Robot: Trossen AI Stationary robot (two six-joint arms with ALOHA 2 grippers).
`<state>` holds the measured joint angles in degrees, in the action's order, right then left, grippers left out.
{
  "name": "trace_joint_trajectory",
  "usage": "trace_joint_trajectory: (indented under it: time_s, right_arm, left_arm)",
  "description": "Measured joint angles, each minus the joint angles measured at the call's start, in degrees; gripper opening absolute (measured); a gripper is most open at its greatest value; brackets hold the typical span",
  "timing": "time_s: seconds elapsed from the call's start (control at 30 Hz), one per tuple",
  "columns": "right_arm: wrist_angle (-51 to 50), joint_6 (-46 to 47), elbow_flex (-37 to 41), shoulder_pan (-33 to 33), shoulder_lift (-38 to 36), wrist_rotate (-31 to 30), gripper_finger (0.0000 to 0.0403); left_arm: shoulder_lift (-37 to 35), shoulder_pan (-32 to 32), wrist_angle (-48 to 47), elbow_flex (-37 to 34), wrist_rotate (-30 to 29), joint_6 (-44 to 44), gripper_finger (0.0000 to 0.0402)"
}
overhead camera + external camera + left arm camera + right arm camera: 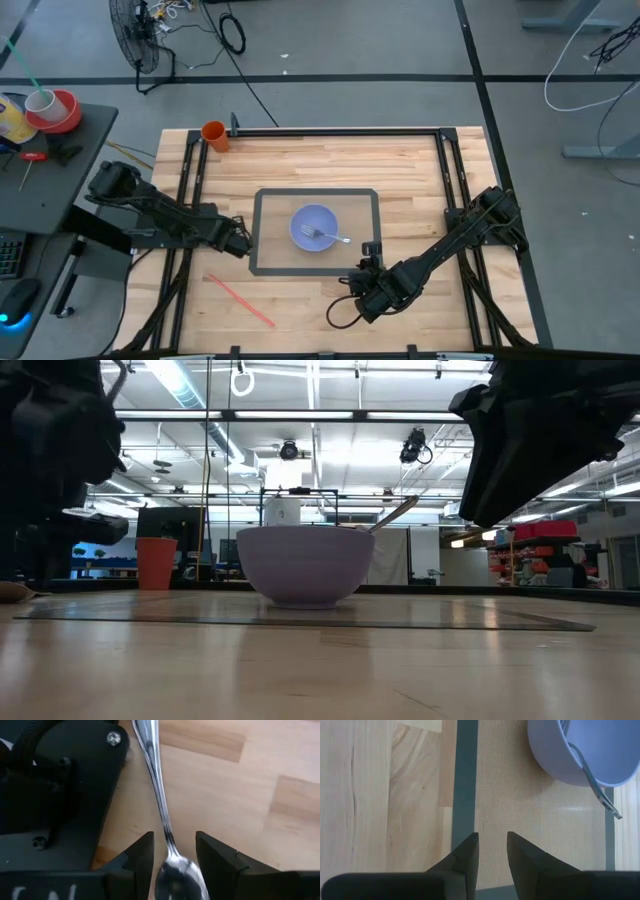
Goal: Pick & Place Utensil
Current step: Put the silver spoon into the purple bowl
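A lavender bowl (314, 227) (303, 563) stands on a dark-framed mat (262, 262). A metal fork (330, 236) lies in it, its handle over the rim (600, 795) (395, 512). My left gripper (240, 243) (174, 852) is by the mat's left edge, part open around a metal spoon (160, 805); the high view does not show the spoon. My right gripper (370, 266) (492, 840) hovers part open over the mat's near right part, short of the bowl, touching nothing. My left gripper does not hold the spoon yet; its bowl end (180, 875) lies between the two open fingers. The fingers lie along the spoon, and the handle (147, 750) runs straight out ahead of them.
An orange cup (214, 135) (157, 563) stands at the table's far left corner. A thin red stick (240, 300) lies on the wood near the near edge. A black part with a screw (75, 780) sits beside the spoon's handle. Black rails (188, 180) run along both table sides.
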<state>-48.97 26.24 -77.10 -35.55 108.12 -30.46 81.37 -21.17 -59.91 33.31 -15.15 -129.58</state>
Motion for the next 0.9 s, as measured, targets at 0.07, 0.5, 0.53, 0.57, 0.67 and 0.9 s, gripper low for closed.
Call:
trace_joint_trajectory:
  time_s: [0.07,0.5,0.53,0.57,0.67,0.9]
  right_arm:
    - [0.02,-0.01,0.0,0.0,0.0,-0.02,0.0105]
    - [0.15,-0.68,-0.02,0.0,0.0,-0.15,0.0105]
    - [0.17,-0.76,0.0,0.0,0.0,-0.15,0.0105]
    - [0.15,-0.81,-0.01,0.0,0.0,-0.15,0.0105]
    - [0.15,-0.79,0.0,0.0,0.01,-0.15,0.0105]
    - [0.15,-0.79,-0.01,0.0,0.02,-0.12,0.0105]
  left_arm:
    - [1.92,0.52,0.46,0.0,-0.17,-0.92,0.0151]
    - [6.9,1.09,5.94,2.22,-4.02,3.74,0.0127]
    - [6.91,1.09,6.02,2.55,-4.23,4.28,0.0119]
    - [6.92,1.09,6.04,2.91,-4.27,4.93,0.011]
    - [6.92,1.07,8.32,3.55,-4.58,7.22,0.008]
    - [6.83,0.99,11.39,3.48,-5.25,12.11,0.0038]
